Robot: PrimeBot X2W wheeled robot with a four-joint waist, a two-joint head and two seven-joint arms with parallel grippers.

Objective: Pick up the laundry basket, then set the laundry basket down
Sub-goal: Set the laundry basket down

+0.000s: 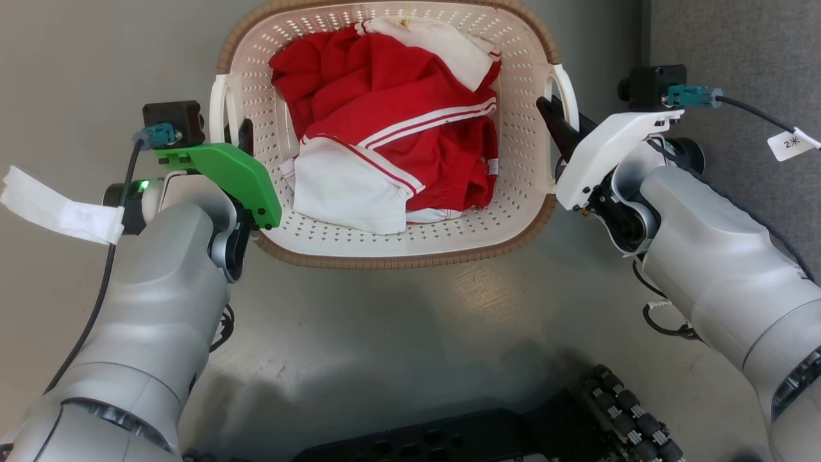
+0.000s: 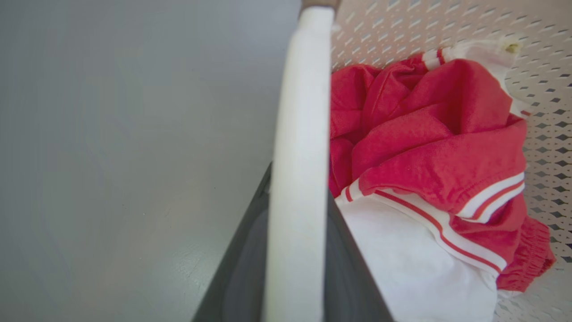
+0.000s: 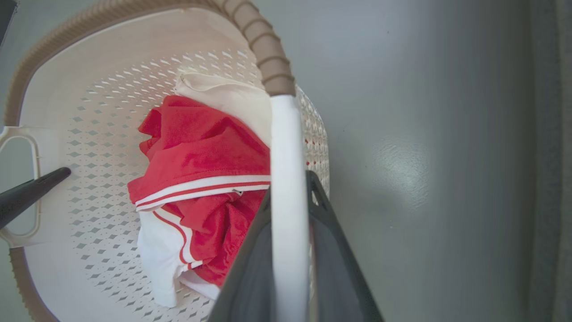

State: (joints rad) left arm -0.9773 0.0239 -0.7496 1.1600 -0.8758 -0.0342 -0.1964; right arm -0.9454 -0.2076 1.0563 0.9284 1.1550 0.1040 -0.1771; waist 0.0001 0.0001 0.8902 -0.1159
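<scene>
- Laundry basket [image 1: 521,168]: upper centre of the head view, long axis left-right, open top facing up.
- Cream, perforated, brown woven rim; red-and-white clothes [image 1: 397,128] inside.
- Left gripper [image 1: 244,138] and right gripper [image 1: 557,122]: jaws clamp its white handles [image 1: 218,109].

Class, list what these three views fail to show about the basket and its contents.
- Far rim of the laundry basket: head view, cut by top edge.
- Basket bottom: every view, partly covered by red-and-white clothes.
- Left tool: left wrist view, blurred, handle across it.
</scene>
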